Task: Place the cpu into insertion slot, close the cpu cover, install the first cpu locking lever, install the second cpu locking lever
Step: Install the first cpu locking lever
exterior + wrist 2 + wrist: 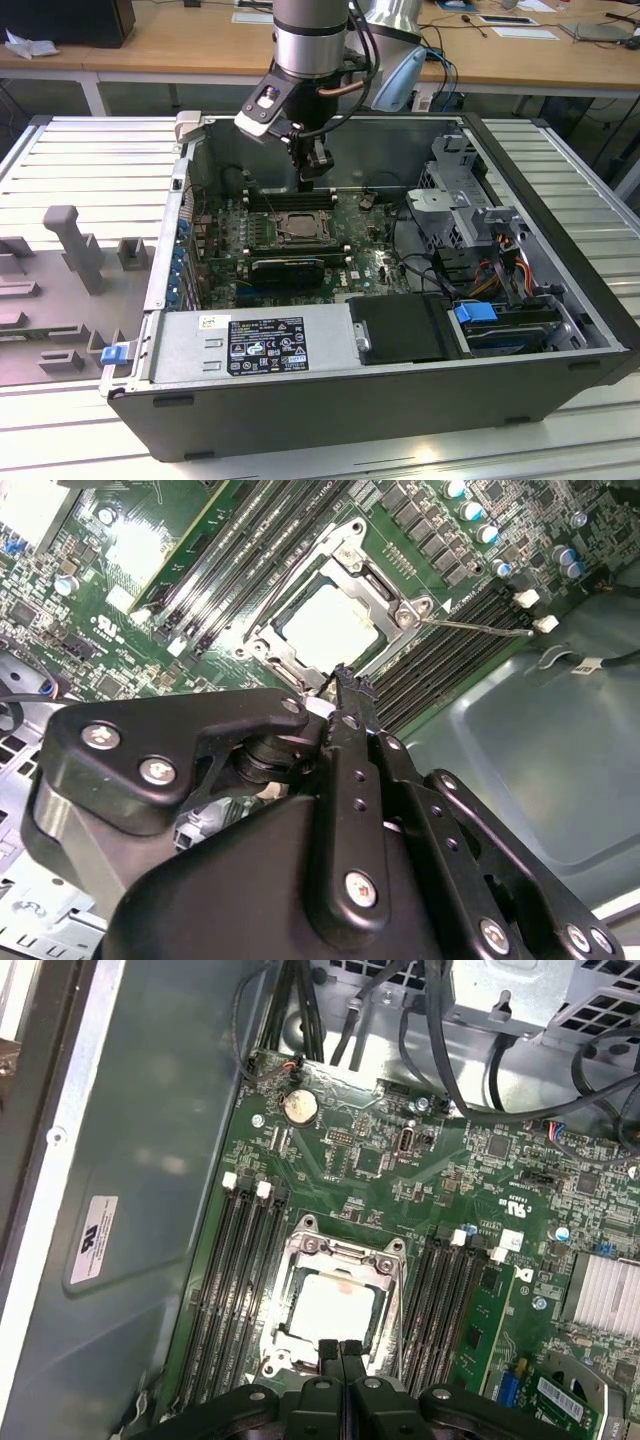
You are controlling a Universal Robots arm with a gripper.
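Exterior view, left to right: grey fixture (75,250), open case (330,410), gripper (311,172) hanging just above slot (298,226). Fingers pressed together, empty. In both wrist views cpu (335,1310) sits in slot, cover (345,1253) down around it. Judgement: placing and cover done; lever (475,627) juts sideways, apparently unlatched.

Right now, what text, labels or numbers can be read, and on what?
Black label on the power supply: print too small to read.
Grey label on the case wall: too small to read.
White sticker on the motherboard: too small to read.
Nothing reads clearly enough to quote.
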